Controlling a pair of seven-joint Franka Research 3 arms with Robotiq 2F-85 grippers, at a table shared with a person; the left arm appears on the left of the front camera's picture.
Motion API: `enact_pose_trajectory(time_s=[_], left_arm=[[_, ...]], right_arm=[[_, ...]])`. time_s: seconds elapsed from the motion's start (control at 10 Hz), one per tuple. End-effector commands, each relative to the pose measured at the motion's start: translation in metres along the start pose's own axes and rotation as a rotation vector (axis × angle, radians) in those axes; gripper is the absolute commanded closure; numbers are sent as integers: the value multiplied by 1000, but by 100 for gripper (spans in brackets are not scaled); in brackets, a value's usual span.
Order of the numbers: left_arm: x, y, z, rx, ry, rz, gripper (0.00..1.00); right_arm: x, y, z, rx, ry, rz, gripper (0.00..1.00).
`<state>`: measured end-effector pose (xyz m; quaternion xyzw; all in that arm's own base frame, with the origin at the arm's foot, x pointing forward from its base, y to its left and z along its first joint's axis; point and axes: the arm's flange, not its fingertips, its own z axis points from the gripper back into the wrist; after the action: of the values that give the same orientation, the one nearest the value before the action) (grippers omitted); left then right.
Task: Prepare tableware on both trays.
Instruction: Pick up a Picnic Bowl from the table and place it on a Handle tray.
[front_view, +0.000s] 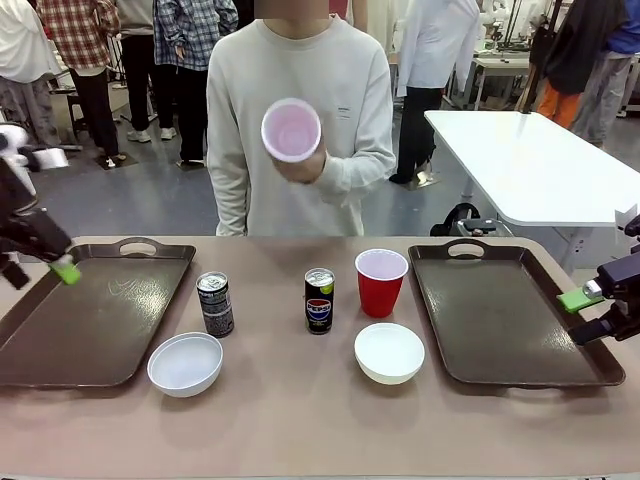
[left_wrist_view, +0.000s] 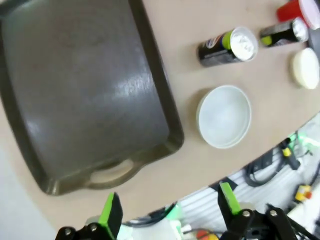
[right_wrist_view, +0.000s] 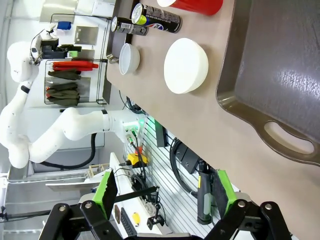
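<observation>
Two dark brown trays lie empty, the left tray (front_view: 95, 315) (left_wrist_view: 85, 95) and the right tray (front_view: 515, 310) (right_wrist_view: 280, 65). Between them stand a grey-silver can (front_view: 215, 304) (left_wrist_view: 227, 47) (right_wrist_view: 127, 26), a black Pepsi can (front_view: 319, 300) (left_wrist_view: 283, 32) (right_wrist_view: 157, 19) and a red cup (front_view: 381, 282) (right_wrist_view: 192, 5). Nearer me sit a left white bowl (front_view: 186, 363) (left_wrist_view: 223, 116) (right_wrist_view: 129, 58) and a right white bowl (front_view: 389, 352) (right_wrist_view: 186, 65). The person holds a second red cup (front_view: 291, 130) at chest height, mouth toward me. My left gripper (front_view: 40, 270) (left_wrist_view: 170, 207) hangs open off the left tray's outer end. My right gripper (front_view: 585, 315) (right_wrist_view: 164, 192) hangs open at the right tray's outer edge.
The person stands at the table's far side, centred between the trays. A white table (front_view: 530, 160) stands behind at the right. Cables and a slatted panel (right_wrist_view: 165, 165) lie below the table's near edge.
</observation>
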<state>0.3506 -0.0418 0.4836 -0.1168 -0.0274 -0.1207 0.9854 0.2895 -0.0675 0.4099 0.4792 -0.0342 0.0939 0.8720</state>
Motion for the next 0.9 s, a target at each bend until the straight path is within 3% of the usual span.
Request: enact_pose_trajectory(time_s=[0.0, 0.3, 0.4, 0.5, 0.8], left_arm=[[21, -33, -28, 135, 8, -19, 0], [27, -91, -66, 189, -36, -57, 0], [20, -90, -70, 139, -71, -46, 0], [28, -88, -55, 153, -6, -80, 0], [27, -93, -63, 148, -22, -80, 0]], right_arm=[[0, -1, 0, 19, -1, 1, 0], [0, -1, 0, 19, -1, 1, 0], [0, -1, 0, 19, -1, 1, 0], [0, -1, 0, 19, -1, 1, 0], [0, -1, 0, 19, -1, 1, 0]])
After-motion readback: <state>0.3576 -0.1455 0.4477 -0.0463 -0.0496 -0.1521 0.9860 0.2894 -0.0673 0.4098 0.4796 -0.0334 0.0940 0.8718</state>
